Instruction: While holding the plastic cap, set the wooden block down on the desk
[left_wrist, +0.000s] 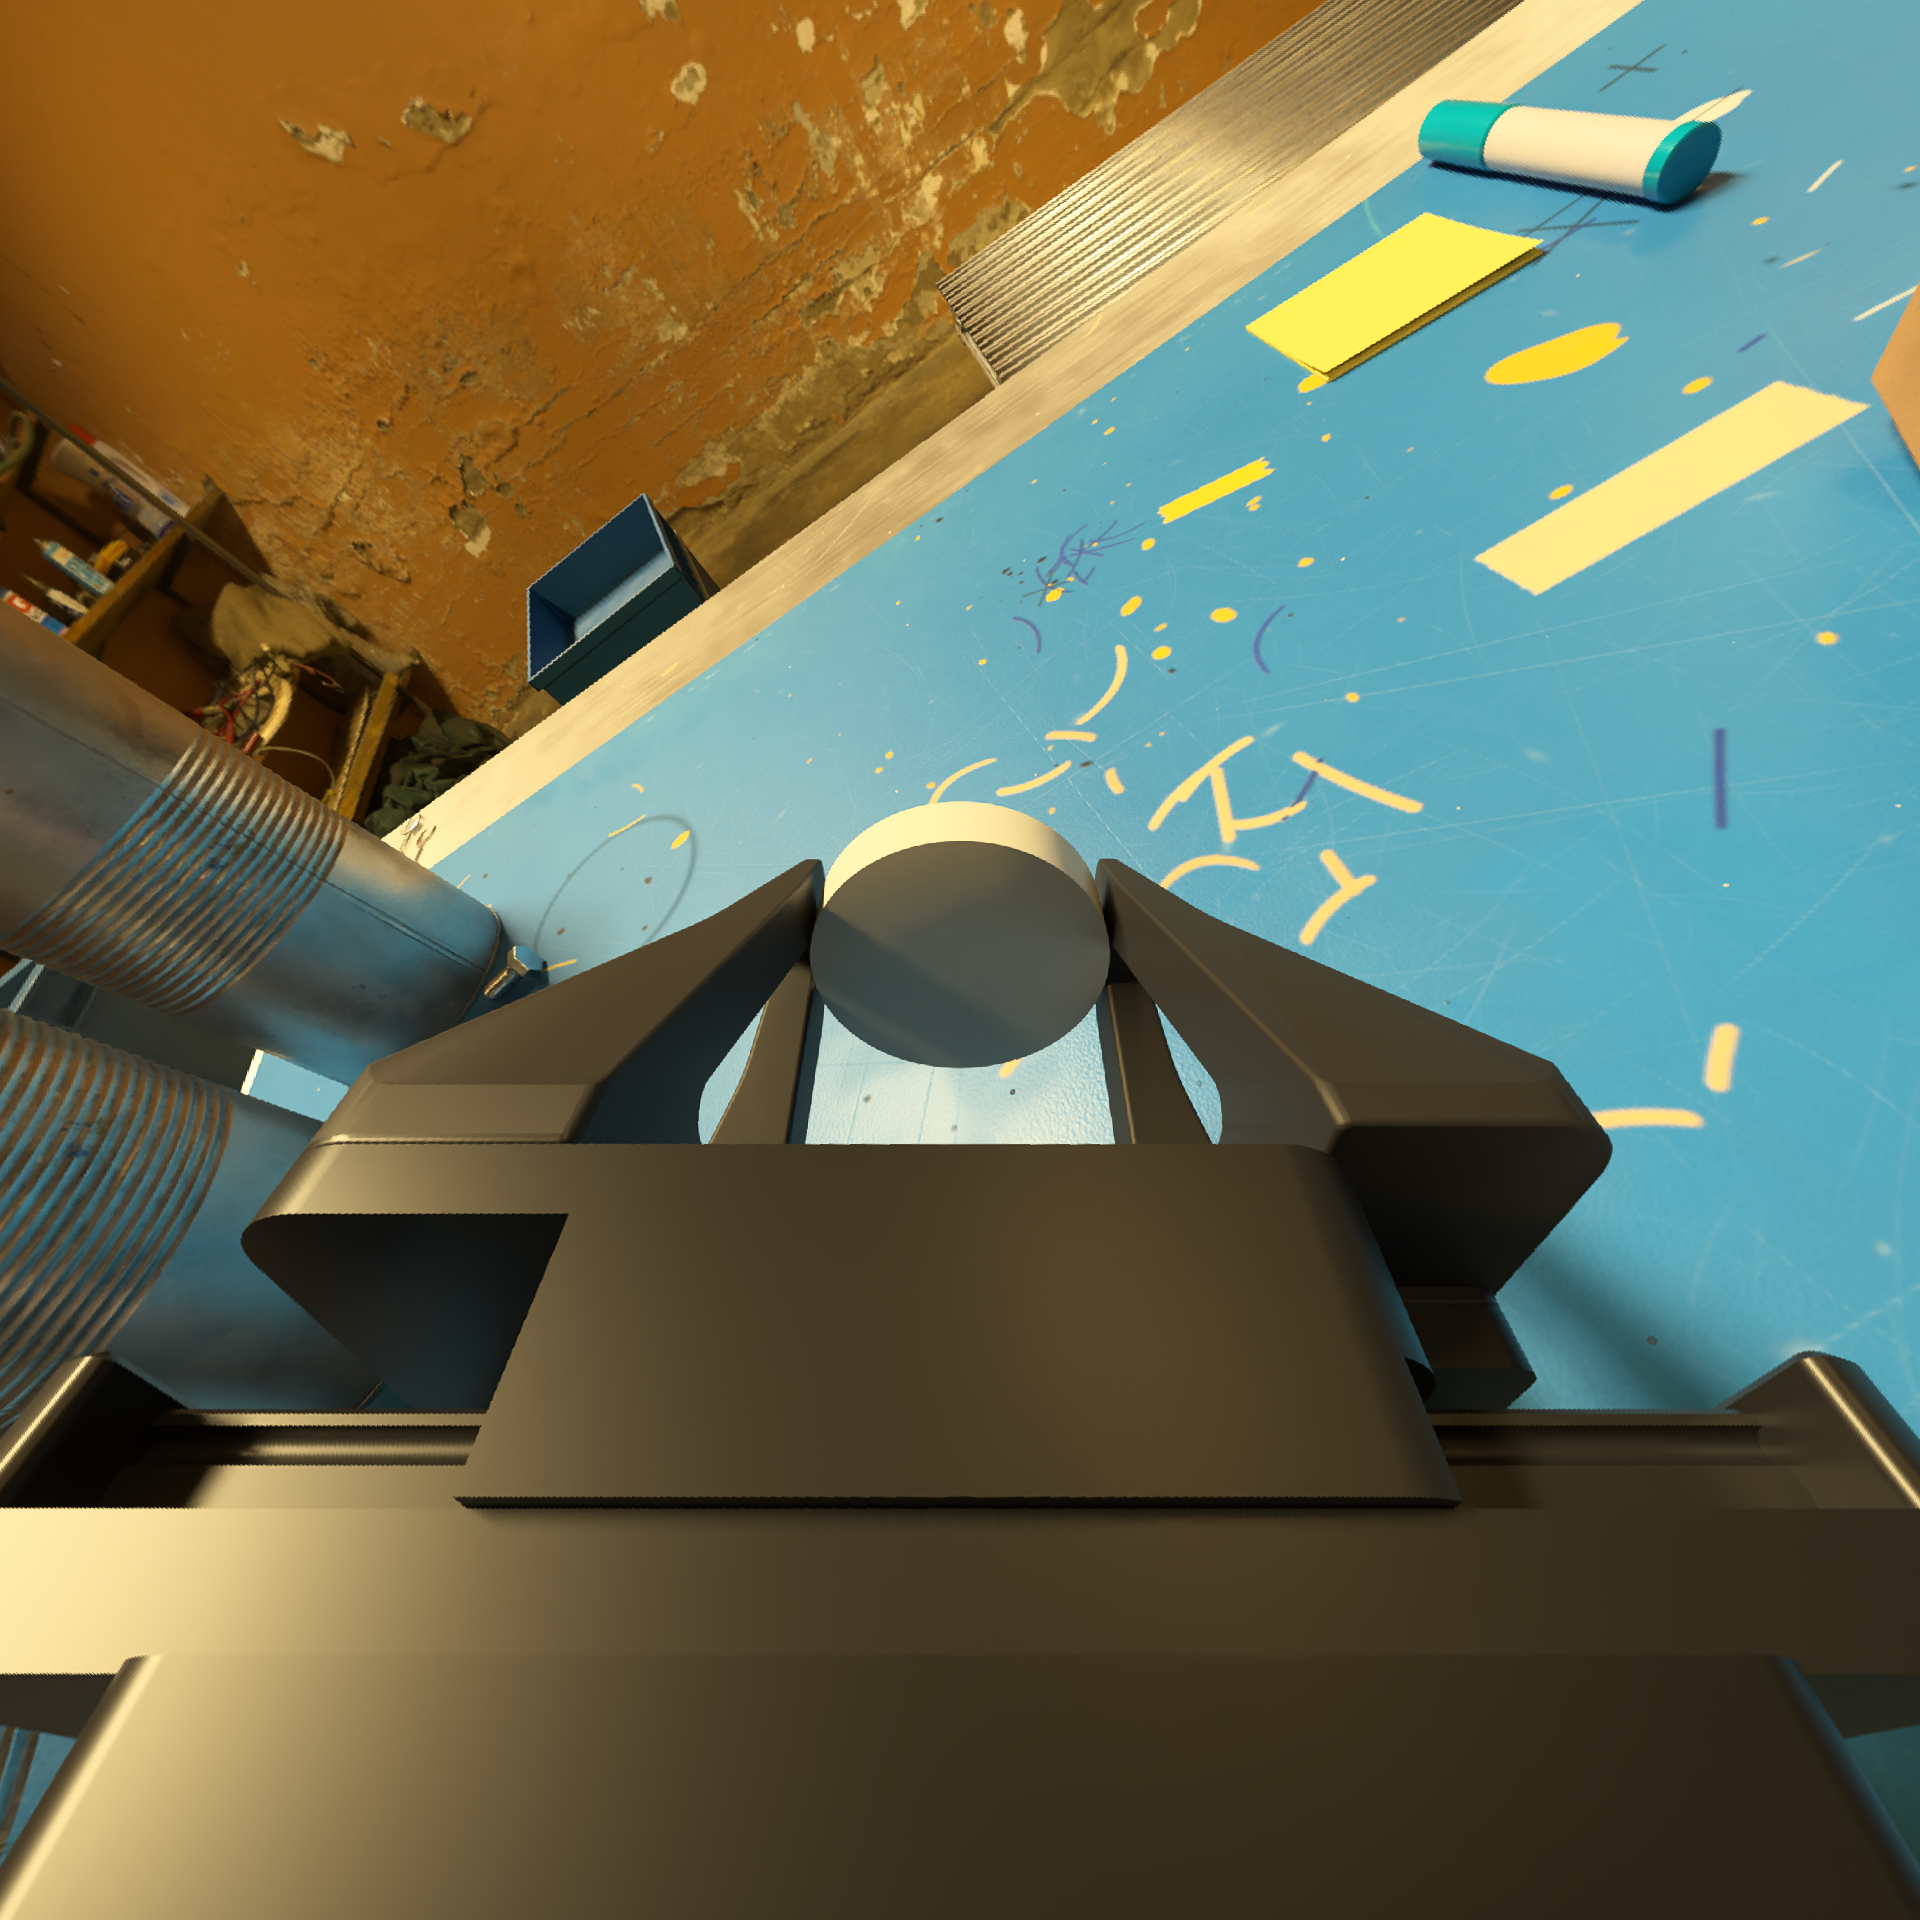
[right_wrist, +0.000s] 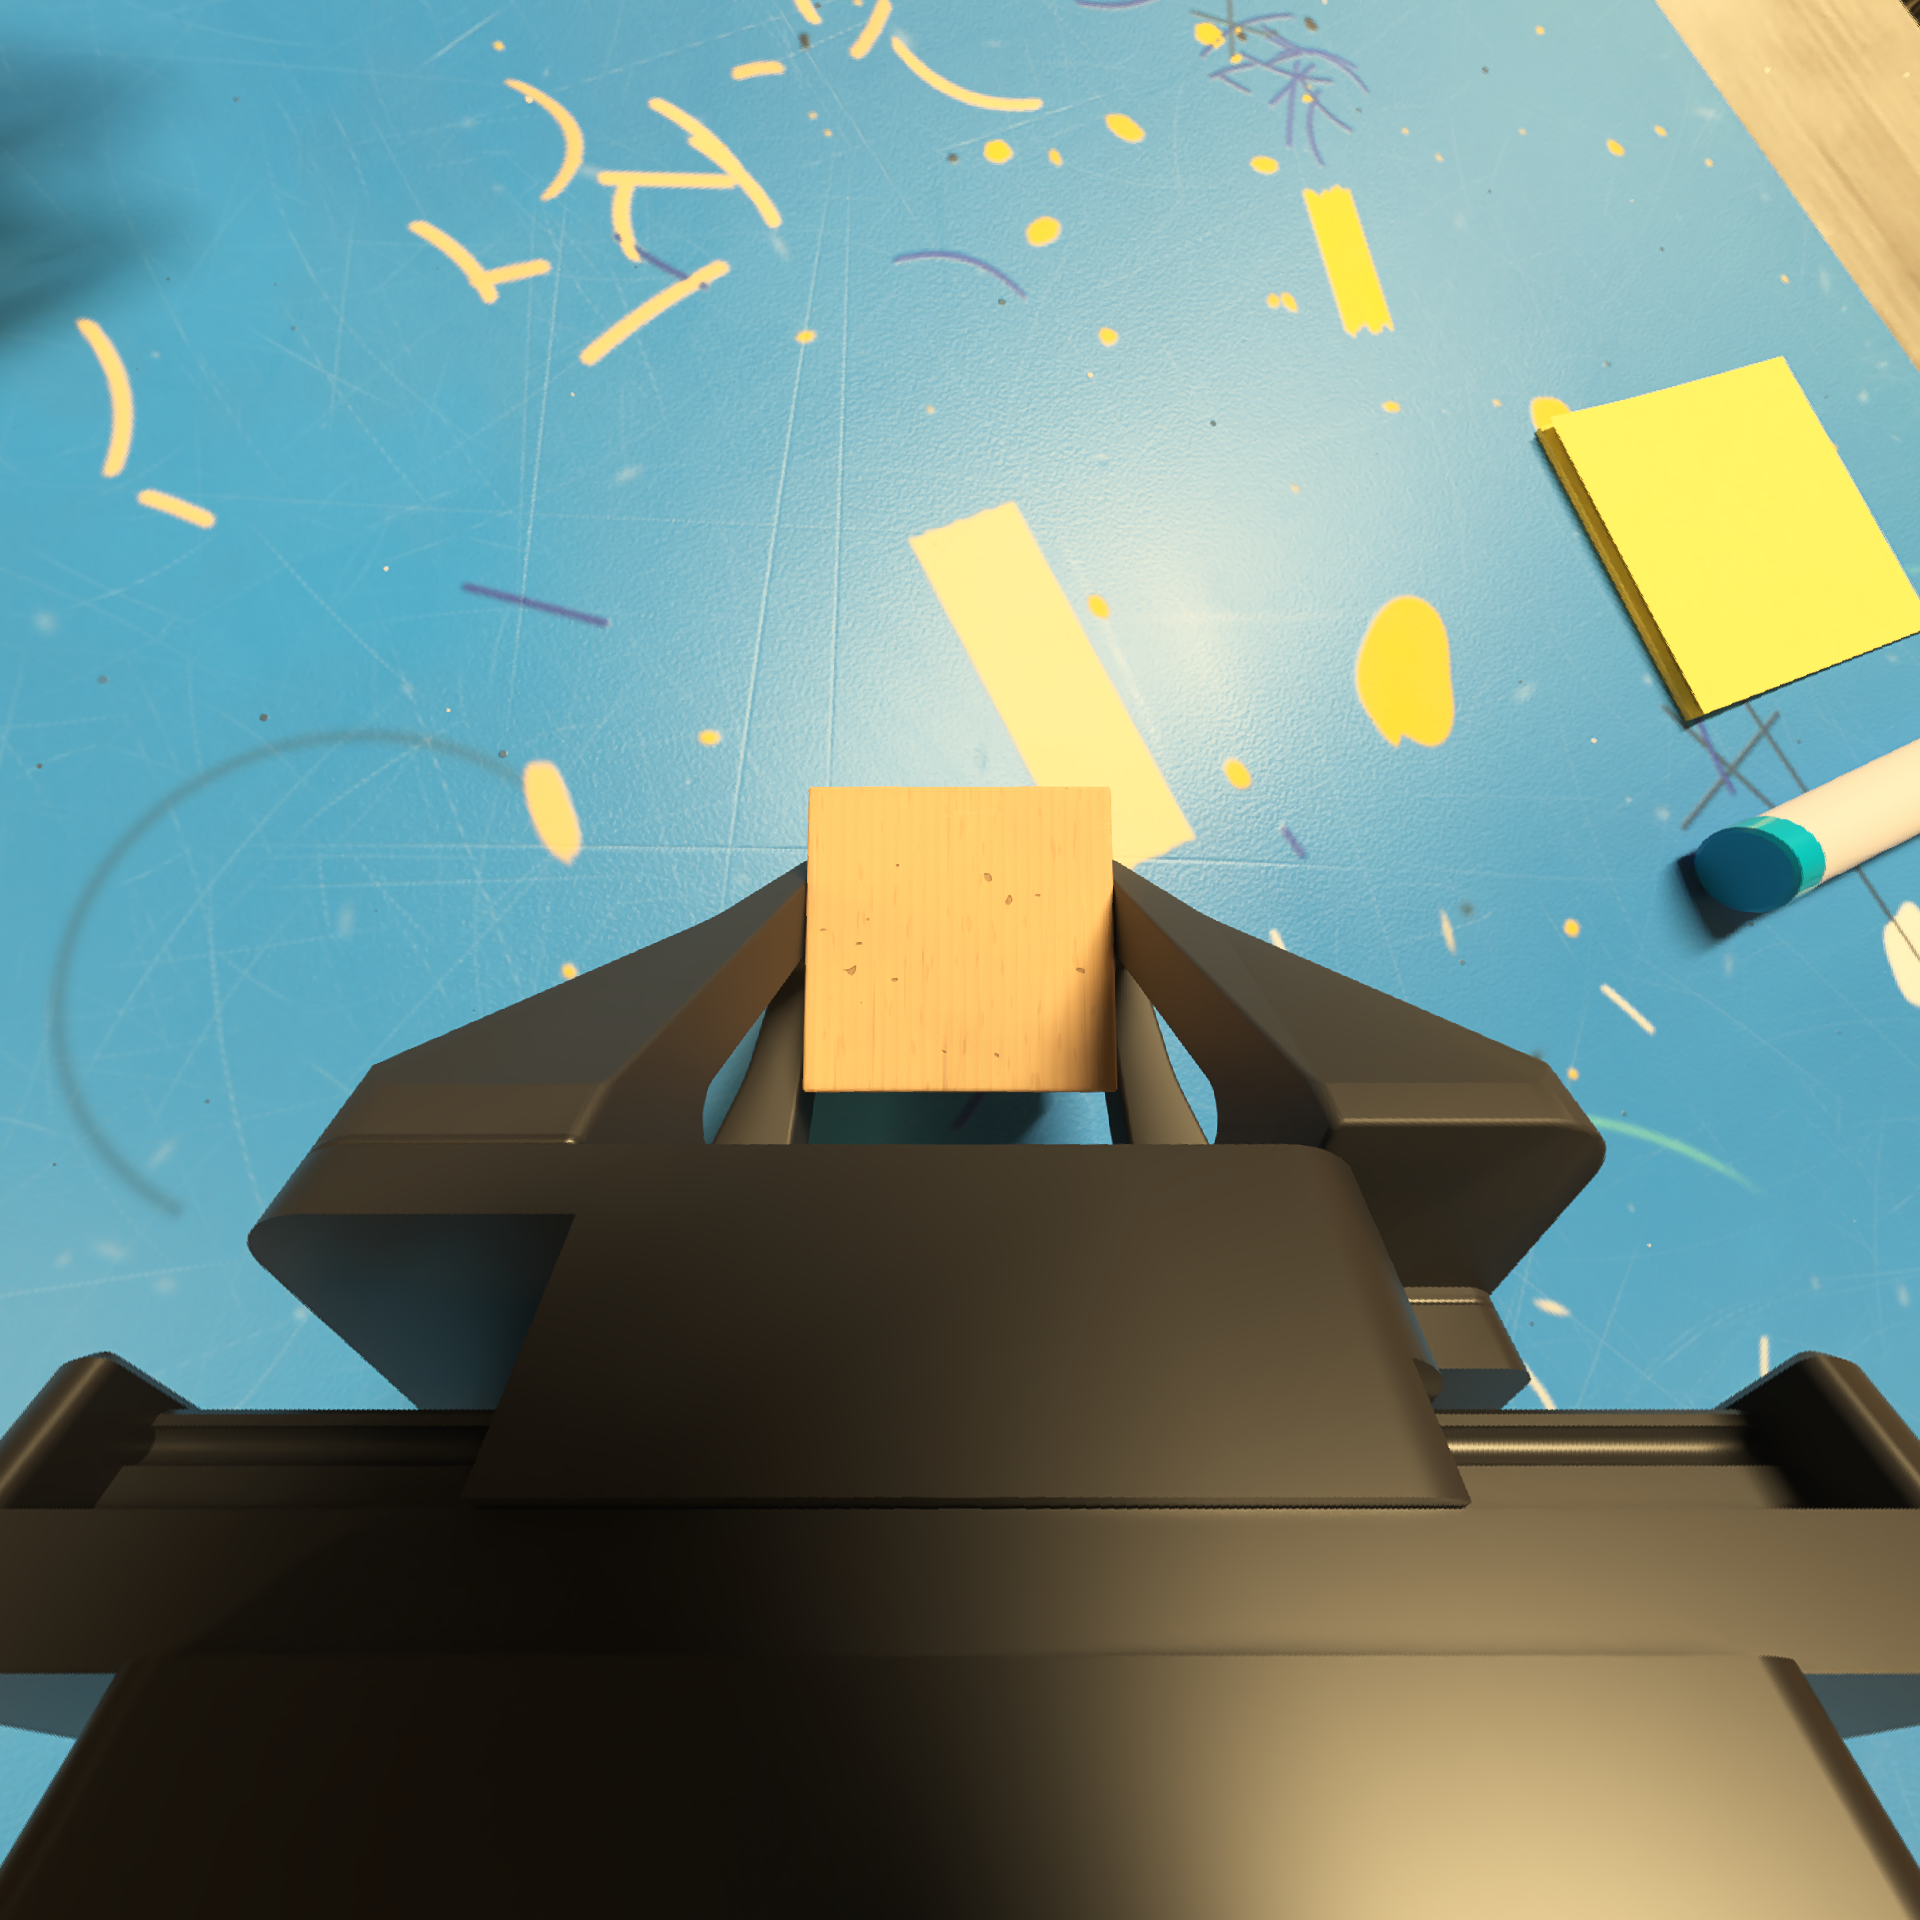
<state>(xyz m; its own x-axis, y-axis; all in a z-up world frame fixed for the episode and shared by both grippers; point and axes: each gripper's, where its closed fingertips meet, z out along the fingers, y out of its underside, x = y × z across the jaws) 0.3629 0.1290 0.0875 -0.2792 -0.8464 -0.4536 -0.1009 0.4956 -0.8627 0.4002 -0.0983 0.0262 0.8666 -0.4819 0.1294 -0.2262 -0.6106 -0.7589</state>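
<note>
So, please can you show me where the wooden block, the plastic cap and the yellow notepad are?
wooden block (right_wrist: 958, 940): right wrist view, near face.
plastic cap (left_wrist: 958, 954): left wrist view, flat round face.
yellow notepad (right_wrist: 1745, 530): right wrist view, top sheet.

Both grippers look alike — matte dark grey-brown, smooth, with no markings. The left gripper has two fingers that taper from broad, rounded shoulders to thin tips, each braced by a slim inner strut. The right gripper matches it — a flat sloping hood above a grooved crossbar.
</note>
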